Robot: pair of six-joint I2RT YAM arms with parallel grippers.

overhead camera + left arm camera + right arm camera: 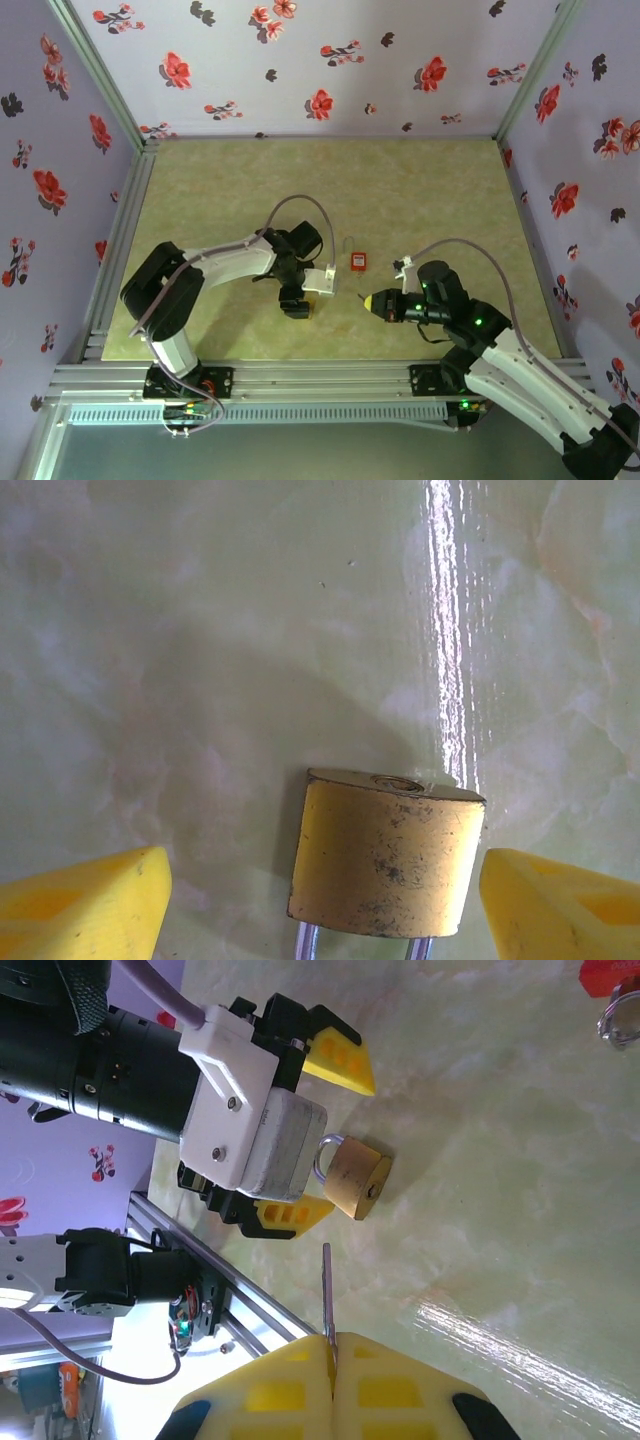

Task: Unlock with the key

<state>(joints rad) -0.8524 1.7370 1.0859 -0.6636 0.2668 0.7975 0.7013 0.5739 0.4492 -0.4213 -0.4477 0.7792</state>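
Nearest us, the right gripper (330, 1350) had its yellow moulded plastic fingers pressed together on a thin silver metal key (326, 1290). Its flat blade pointed to 12 o'clock, toward a scuffed, rounded brass padlock (357, 1188). We could read no writing on either. The left gripper (325, 895) stood wide open, flanking the padlock without touching it. At 2 o'clock a squarish red plastic piece (605, 975) lay on the glossy marbled green table (500, 1160).

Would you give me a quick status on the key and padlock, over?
Left gripper open, straddling brass padlock. Right gripper shut on key, silver blade out front, short of padlock. Small red piece beyond, clear of the path.
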